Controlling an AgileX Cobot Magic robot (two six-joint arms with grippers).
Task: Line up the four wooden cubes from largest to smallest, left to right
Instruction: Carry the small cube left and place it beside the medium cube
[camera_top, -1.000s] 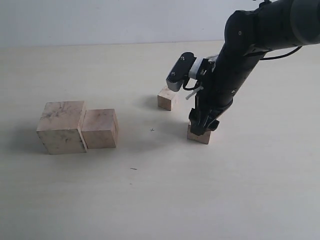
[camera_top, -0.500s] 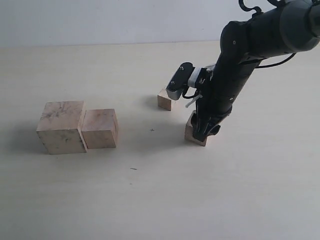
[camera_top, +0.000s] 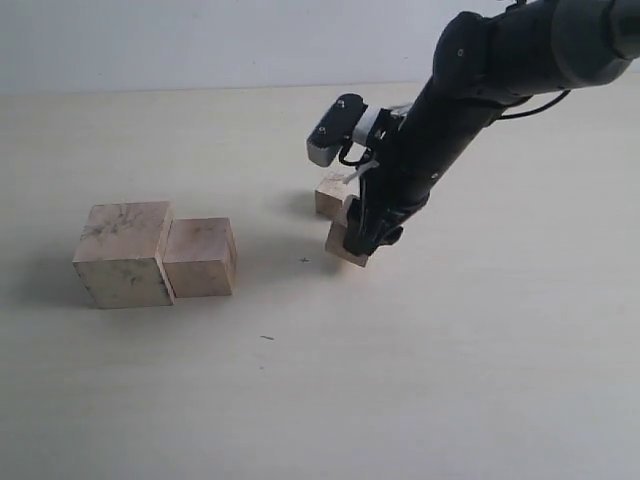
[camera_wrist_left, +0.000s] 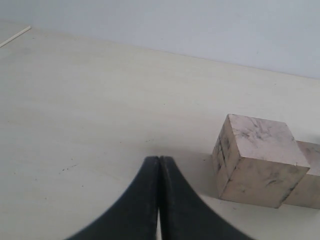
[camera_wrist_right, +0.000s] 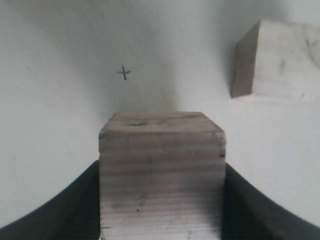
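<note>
The largest wooden cube (camera_top: 120, 252) stands on the left of the table, and the second-largest cube (camera_top: 200, 257) touches its right side. A small cube (camera_top: 329, 195) rests further back, near the middle. My right gripper (camera_top: 362, 237) is shut on another small cube (camera_top: 344, 244), which hangs tilted just above the table, in front of the resting one. The right wrist view shows the held cube (camera_wrist_right: 161, 145) between the dark fingers (camera_wrist_right: 82, 205), with the resting cube (camera_wrist_right: 277, 60) beyond it. My left gripper (camera_wrist_left: 159, 161) is shut and empty, near the largest cube (camera_wrist_left: 257, 160).
A small pencilled cross (camera_top: 304, 260) marks the table between the cube pair and the held cube, and it also shows in the right wrist view (camera_wrist_right: 124, 73). A short dark mark (camera_top: 267, 337) lies nearer the front. The pale tabletop (camera_top: 450, 380) ends at a far wall.
My right gripper has lifted the small cube off the table and carried it to the left, so it now hangs in front of the other small cube. The other cubes have not moved.
</note>
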